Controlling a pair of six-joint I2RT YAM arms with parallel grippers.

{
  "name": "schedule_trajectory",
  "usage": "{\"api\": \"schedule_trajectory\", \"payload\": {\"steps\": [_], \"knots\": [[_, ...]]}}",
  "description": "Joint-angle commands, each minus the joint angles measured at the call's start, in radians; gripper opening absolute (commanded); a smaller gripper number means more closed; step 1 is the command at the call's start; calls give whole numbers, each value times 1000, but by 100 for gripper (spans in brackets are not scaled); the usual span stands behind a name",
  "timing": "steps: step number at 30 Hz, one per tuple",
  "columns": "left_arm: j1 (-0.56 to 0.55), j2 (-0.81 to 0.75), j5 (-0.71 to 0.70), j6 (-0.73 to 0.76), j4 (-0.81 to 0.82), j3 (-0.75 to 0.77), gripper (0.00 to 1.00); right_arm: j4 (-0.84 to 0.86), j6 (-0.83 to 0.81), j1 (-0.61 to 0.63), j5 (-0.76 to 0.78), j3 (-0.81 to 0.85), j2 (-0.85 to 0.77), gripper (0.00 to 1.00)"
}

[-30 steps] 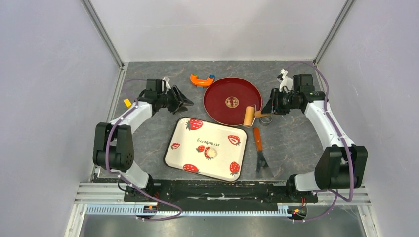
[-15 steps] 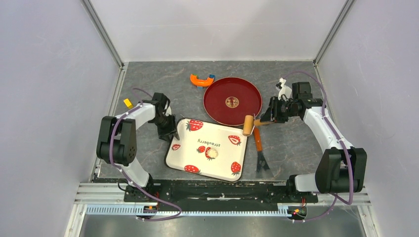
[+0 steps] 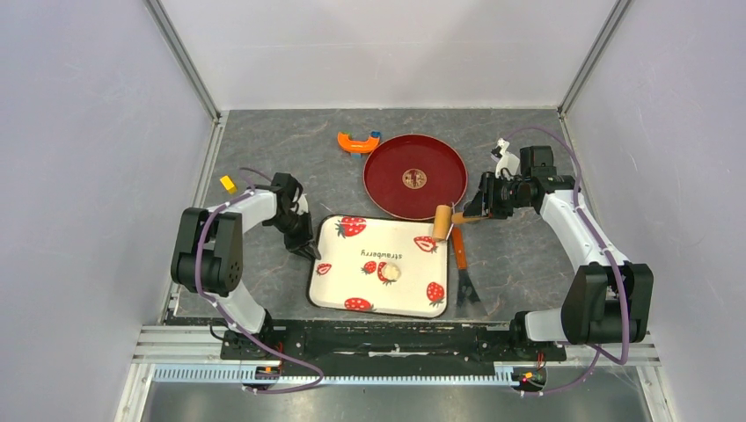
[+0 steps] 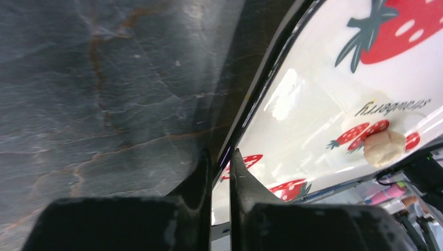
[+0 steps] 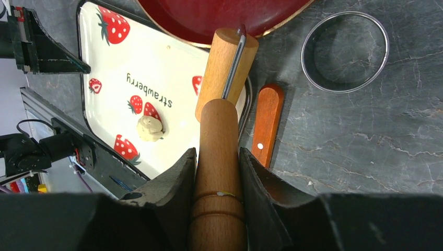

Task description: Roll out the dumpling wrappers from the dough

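The dough (image 3: 391,273) is a small pale lump lying near the middle of the strawberry-print tray (image 3: 352,286); it also shows in the left wrist view as the dough (image 4: 384,148) and in the right wrist view as the dough (image 5: 150,128). My left gripper (image 3: 308,247) is shut on the tray's left rim (image 4: 245,117), one finger on each side of the edge. My right gripper (image 5: 218,154) is shut on the handle of the wooden roller (image 5: 227,68), whose cylinder (image 3: 442,223) hangs over the tray's far right corner. No dumpling wrappers are in view.
A red round plate (image 3: 414,176) lies behind the tray. An orange-handled knife (image 3: 459,251) lies just right of the tray, and a metal ring cutter (image 5: 345,52) sits beyond it. An orange and blue piece (image 3: 359,141) lies at the back, a small yellow block (image 3: 228,183) at the left.
My left arm swung down from the back to the tray's left edge and its jaws closed on the rim. The tray shifted right and turned. The right gripper lowered the roller slightly.
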Motion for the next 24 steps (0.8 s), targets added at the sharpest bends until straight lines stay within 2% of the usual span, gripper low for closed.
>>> {"api": "schedule_trajectory", "payload": {"steps": [1,10,15,24], "knots": [[-8,26,7,-96,118,-56,4,50,16,-1,-34,28,-38,0],[-32,13,29,-138,153,-75,2,53,19,-1,-37,35,-36,0],[-66,26,18,-123,153,-62,2,36,0,3,18,58,-44,0],[-91,69,58,-183,198,-24,2,41,0,37,-10,75,-30,0]]}}
